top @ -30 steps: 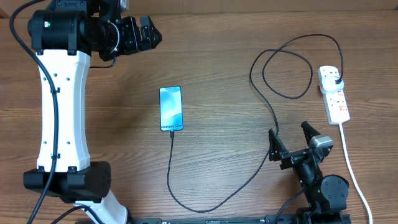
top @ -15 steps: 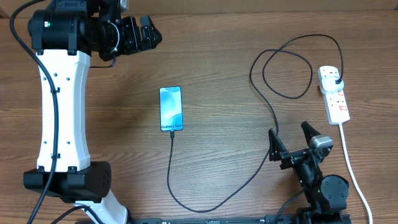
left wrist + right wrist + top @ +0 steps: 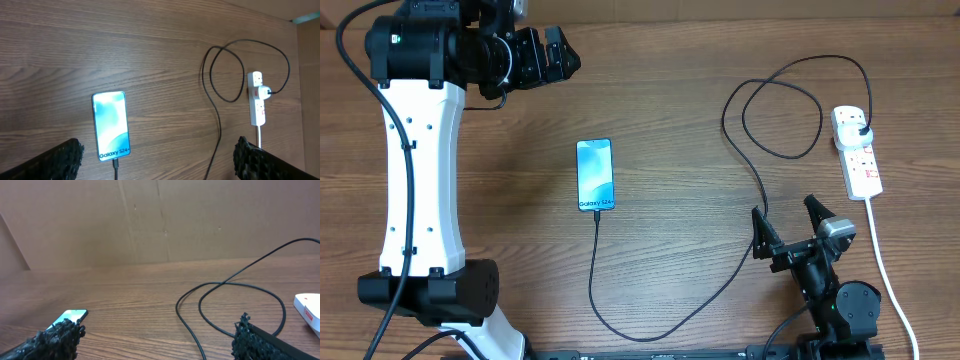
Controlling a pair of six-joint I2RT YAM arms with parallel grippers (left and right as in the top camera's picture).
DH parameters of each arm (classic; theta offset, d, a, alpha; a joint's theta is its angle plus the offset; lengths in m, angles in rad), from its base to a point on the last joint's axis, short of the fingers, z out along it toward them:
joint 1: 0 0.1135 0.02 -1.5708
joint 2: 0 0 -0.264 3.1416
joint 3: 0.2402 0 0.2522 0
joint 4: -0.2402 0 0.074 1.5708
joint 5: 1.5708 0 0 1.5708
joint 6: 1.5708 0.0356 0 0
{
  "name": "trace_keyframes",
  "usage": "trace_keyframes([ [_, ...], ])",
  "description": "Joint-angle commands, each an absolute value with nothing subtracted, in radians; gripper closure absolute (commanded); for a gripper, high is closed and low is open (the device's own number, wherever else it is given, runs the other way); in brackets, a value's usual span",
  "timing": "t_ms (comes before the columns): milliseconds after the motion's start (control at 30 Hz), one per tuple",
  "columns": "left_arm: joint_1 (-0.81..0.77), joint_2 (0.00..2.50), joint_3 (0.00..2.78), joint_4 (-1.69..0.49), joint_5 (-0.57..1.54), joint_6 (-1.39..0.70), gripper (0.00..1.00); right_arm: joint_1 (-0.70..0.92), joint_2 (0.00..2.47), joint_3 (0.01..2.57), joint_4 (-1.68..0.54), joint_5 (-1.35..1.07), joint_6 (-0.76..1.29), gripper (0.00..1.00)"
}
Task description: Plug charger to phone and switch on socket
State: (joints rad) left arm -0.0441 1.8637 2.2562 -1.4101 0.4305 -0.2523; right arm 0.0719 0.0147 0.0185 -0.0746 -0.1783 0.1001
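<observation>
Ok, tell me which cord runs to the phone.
The thin black charger cable, whose tip meets the phone; the thick white cord only trails away from the power strip.

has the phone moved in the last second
No, the phone lies at the same spot and angle, just as far from the power strip in the overhead view.

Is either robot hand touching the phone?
No, the phone lies alone on the table, with the left gripper and right gripper both well apart from it.
</observation>
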Motion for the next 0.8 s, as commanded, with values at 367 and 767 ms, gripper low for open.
trace_keyframes([
  [367, -0.040, 1.590, 1.817, -1.153, 0.290, -0.238, 0.00, 0.072, 0.003, 0.008, -0.068, -0.174, 0.096, 0.00],
  [767, -0.040, 0.974, 1.000, -0.660, 0.192, -0.100, 0.00, 0.072, 0.003, 0.008, -0.068, -0.174, 0.096, 0.00],
])
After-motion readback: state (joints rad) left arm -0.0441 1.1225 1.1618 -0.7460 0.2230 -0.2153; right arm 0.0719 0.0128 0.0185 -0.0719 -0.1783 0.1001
